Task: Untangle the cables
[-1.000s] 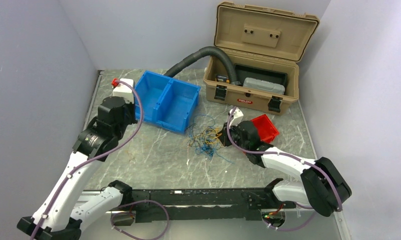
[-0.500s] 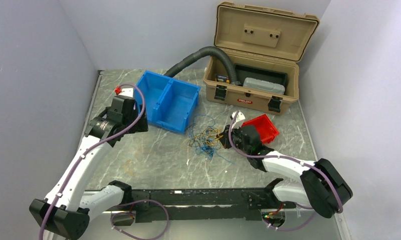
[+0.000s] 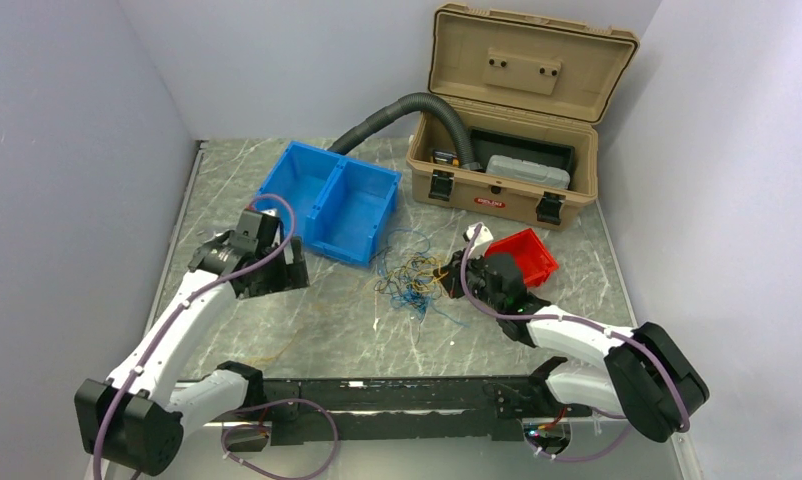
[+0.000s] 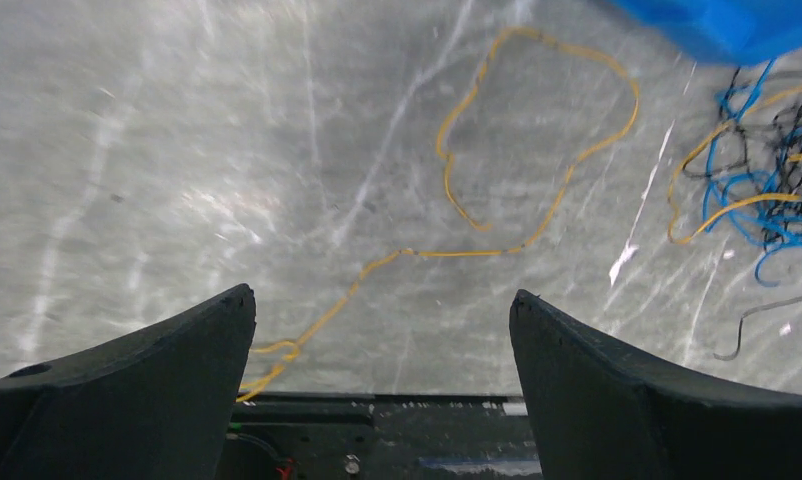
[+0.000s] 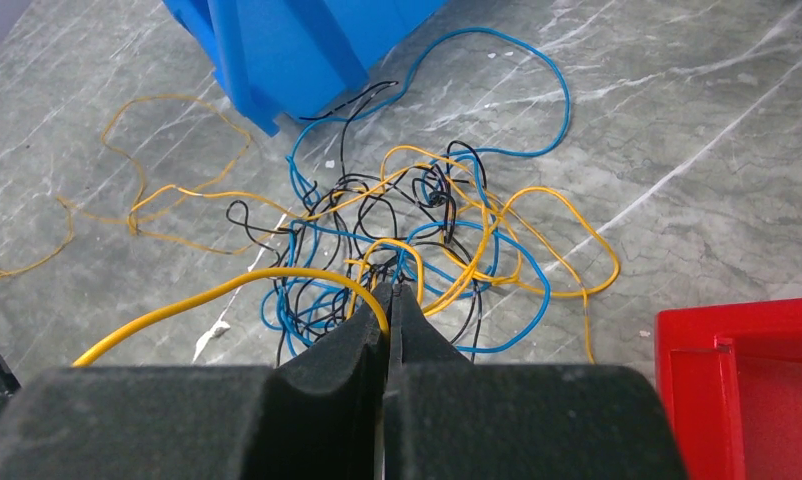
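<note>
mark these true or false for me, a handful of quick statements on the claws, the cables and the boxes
1. The left claw is open, with nothing between its fingers. True.
2. The right claw is spread wide above the tangle. False: it is shut, its tips seemingly pinching a bright yellow cable at the near edge of the tangle of cables.
3. The tan toolbox has its lid closed. False: the lid stands open.
4. A lone yellow cable lies on the table apart from the tangle, below the left claw. True.
5. The red bin sits left of the blue bin. False: it is to the right, beside the right arm.
</note>
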Controlling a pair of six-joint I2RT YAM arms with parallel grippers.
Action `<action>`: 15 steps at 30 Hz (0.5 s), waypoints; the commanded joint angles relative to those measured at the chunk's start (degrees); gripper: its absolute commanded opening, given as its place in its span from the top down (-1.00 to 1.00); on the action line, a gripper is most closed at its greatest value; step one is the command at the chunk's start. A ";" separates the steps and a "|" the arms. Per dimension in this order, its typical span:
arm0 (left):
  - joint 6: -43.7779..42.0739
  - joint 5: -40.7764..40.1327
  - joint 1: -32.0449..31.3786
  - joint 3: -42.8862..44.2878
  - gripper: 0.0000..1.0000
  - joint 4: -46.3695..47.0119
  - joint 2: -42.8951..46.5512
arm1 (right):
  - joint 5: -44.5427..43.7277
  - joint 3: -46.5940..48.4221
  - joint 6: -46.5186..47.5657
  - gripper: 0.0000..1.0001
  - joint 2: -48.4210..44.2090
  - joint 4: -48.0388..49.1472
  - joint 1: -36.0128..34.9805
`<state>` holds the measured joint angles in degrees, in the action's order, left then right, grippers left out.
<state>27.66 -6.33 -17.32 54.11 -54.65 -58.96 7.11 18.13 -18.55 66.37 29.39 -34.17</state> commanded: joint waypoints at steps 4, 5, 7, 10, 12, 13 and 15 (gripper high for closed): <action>1.45 14.41 -2.29 -6.67 -0.99 6.04 -3.01 | -0.11 -0.79 -0.25 0.90 -1.75 3.79 -0.20; 0.59 13.52 -3.69 -6.09 -0.99 6.05 -4.10 | 0.09 -0.86 -0.33 0.90 -1.60 4.02 -0.19; 0.37 10.55 -6.70 -5.46 -0.99 7.29 -7.28 | 0.78 -0.79 -0.44 0.90 -1.18 4.44 -0.19; 2.31 6.81 -11.67 -6.04 -0.99 12.24 -11.99 | 1.53 -0.24 -0.40 0.90 -0.20 4.30 -0.19; 3.03 6.51 -12.94 -7.10 -0.99 16.00 -14.23 | 1.76 -0.20 -0.35 0.90 -0.02 4.35 -0.19; 3.42 4.56 -13.07 -7.57 -0.99 17.22 -15.31 | 1.57 -0.28 -0.29 0.90 -0.17 4.30 -0.24; 3.73 1.70 -13.04 -7.61 -0.99 18.16 -17.88 | 1.43 -0.57 -0.27 0.90 -0.58 4.40 -0.20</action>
<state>29.71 1.32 -30.13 46.81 -42.68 -74.24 7.92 17.56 -18.59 66.13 30.50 -34.17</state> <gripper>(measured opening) 0.994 0.048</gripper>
